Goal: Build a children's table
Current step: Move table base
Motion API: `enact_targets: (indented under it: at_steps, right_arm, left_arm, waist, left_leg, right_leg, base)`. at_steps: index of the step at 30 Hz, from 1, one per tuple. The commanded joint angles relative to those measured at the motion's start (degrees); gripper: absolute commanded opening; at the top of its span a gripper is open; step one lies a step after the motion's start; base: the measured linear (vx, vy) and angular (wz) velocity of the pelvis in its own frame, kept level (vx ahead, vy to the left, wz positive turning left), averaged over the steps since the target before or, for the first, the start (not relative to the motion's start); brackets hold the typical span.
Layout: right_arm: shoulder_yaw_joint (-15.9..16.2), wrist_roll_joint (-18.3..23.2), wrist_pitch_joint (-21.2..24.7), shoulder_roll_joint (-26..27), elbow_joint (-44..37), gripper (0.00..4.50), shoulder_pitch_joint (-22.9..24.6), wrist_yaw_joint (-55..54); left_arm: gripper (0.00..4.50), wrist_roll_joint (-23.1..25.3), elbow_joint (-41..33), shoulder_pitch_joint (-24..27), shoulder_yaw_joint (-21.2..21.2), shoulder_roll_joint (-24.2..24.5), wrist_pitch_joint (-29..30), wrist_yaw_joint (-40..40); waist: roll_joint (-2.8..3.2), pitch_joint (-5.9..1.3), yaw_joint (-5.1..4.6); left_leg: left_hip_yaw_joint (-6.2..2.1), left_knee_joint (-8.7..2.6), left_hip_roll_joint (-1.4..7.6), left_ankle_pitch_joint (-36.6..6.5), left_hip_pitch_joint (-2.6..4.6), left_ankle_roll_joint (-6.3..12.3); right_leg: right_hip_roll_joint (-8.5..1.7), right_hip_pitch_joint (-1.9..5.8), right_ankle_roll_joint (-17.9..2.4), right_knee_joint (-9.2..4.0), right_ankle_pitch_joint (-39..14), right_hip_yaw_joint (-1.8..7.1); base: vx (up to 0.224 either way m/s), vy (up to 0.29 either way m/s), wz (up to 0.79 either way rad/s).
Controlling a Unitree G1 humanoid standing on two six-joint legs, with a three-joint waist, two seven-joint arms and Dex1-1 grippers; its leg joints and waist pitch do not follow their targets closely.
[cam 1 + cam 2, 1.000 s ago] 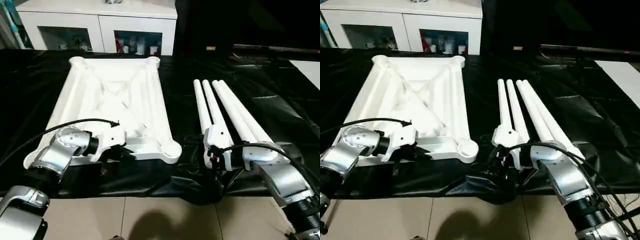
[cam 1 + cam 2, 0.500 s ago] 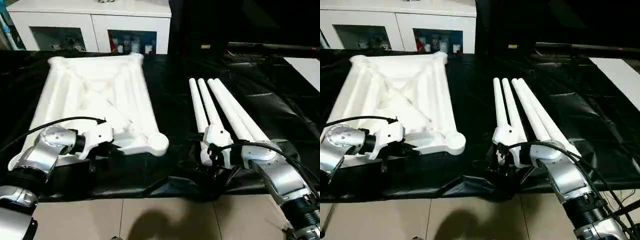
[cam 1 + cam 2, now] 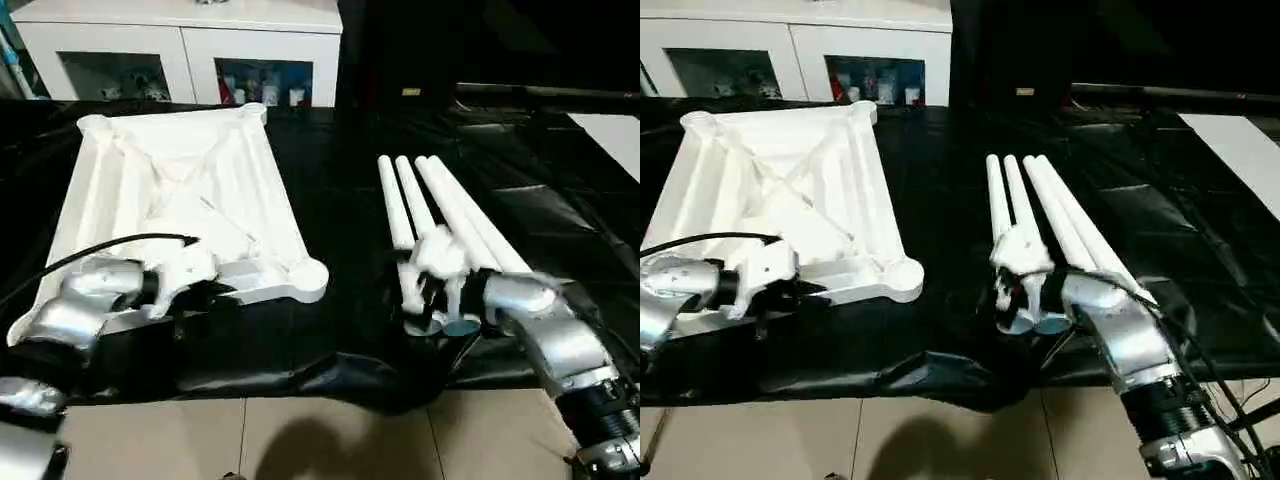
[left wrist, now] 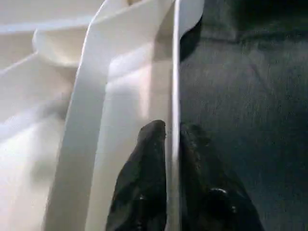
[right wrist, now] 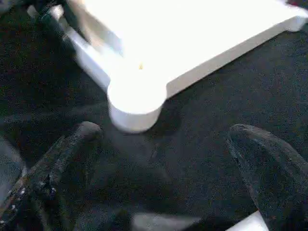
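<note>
Four smooth tapered legs (image 3: 440,215) beside ribbed top (image 3: 180,200); left gripper (image 4: 172,132) pinches its thin rim, right gripper (image 5: 163,139) agape.

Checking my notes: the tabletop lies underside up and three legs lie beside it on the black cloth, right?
Not quite: four legs, not three, lie beside the tabletop, as the right eye view shows. The tabletop does lie underside up on the black cloth.

Table (image 3: 340,210) draped in black sheet (image 3: 330,370), white square top (image 3: 180,200) lying ribbed underside up, four white legs (image 3: 440,215) side by side well apart from it
</note>
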Motion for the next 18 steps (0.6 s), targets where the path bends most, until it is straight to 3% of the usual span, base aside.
enact_targets:
  at_steps: [1, 3, 6, 10, 11, 12, 14, 18]
  right_arm:
    - [-1.6, 1.5, 1.4, 0.3, -1.3, 4.50, -1.1, -1.0]
    - [-3.9, 1.1, 3.7, 1.9, -0.5, 4.50, -3.1, -6.7]
    - [-6.5, -0.5, 14.2, 3.2, 2.8, 4.50, -8.0, -14.5]
    - [-10.3, 2.6, 21.9, 4.4, 5.9, 4.50, -11.6, -17.9]
    - [-11.0, 2.5, 23.5, 4.5, 6.6, 4.50, -12.3, -19.4]
    - [-11.4, 1.2, 26.4, 4.7, 8.4, 4.50, -13.8, -22.7]
    - [-11.6, 1.0, 28.4, 4.9, 9.1, 4.50, -14.7, -23.6]
    - [-11.0, 0.6, 34.2, 4.7, 9.1, 4.50, -16.0, -24.3]
  left_arm:
    - [1.00, -0.4, -1.1, -0.4, 1.9, 1.1, -0.4, 0.9]
    - [1.11, -2.2, -2.7, -0.5, 4.6, 1.9, -0.3, 2.4]
    - [1.22, -5.1, -7.8, -0.6, 8.2, 3.0, 4.2, 3.6]
    - [1.22, -8.7, -16.2, 0.9, 11.1, 1.2, 11.7, 6.3]
    - [1.22, -9.5, -19.0, 1.8, 11.2, 0.6, 13.1, 6.8]
    - [1.22, -11.8, -25.4, 4.1, 11.3, -1.4, 17.0, 8.2]
    - [1.22, -13.7, -31.0, 6.5, 10.4, -2.3, 19.7, 7.8]
    - [1.22, -15.6, -36.5, 9.0, 9.2, -2.7, 22.8, 7.7]
  waist:
    - [0.69, -3.35, 0.43]
    - [0.65, -3.28, 0.60]
    - [0.39, -3.12, 0.59]
    - [-0.36, -3.09, 1.11]
    - [-0.20, -3.09, 1.26]
    - [-0.71, -3.12, 1.37]
    - [-0.82, -3.17, 1.43]
    - [-0.94, -3.14, 1.14]
  left_leg:
    - [-0.79, -3.93, 2.62, -7.4, 0.96, 2.15]
    - [-0.68, -3.99, 2.60, -7.0, 1.07, 1.77]
    - [-0.58, -4.23, 2.58, -7.8, 1.44, -0.05]
    - [-0.33, -4.11, 2.64, -6.5, 1.41, -0.90]
    - [-0.33, -4.07, 2.65, -5.9, 1.36, -0.78]
    - [-0.22, -4.03, 2.66, -4.4, 1.21, -0.56]
    - [0.01, -3.87, 2.58, -1.9, 1.08, -0.57]
    - [0.13, -3.72, 2.24, -0.7, 0.93, -0.39]
  right_leg:
    - [-4.53, 2.51, -16.1, -3.76, 6.6, 2.78]
    - [-4.47, 2.29, -16.1, -3.72, 6.0, 2.69]
    - [-4.35, 2.01, -16.4, -3.81, 2.5, 2.63]
    - [-4.50, 2.12, -15.3, -3.65, 2.5, 2.83]
    - [-4.56, 2.16, -15.3, -3.59, 3.2, 2.84]
    - [-4.43, 2.21, -15.2, -3.41, 4.4, 2.80]
    - [-4.36, 2.27, -15.4, -3.16, 6.6, 2.77]
    - [-3.85, 2.45, -14.2, -3.10, 8.8, 2.80]
  base:
    - [0.000, 0.000, 0.00]
    - [0.000, 0.000, 0.00]
    - [0.000, 0.000, 0.00]
    - [0.000, 0.000, 0.00]
    - [0.000, 0.000, 0.00]
    - [0.000, 0.000, 0.00]
    - [0.000, 0.000, 0.00]
    - [0.000, 0.000, 0.00]
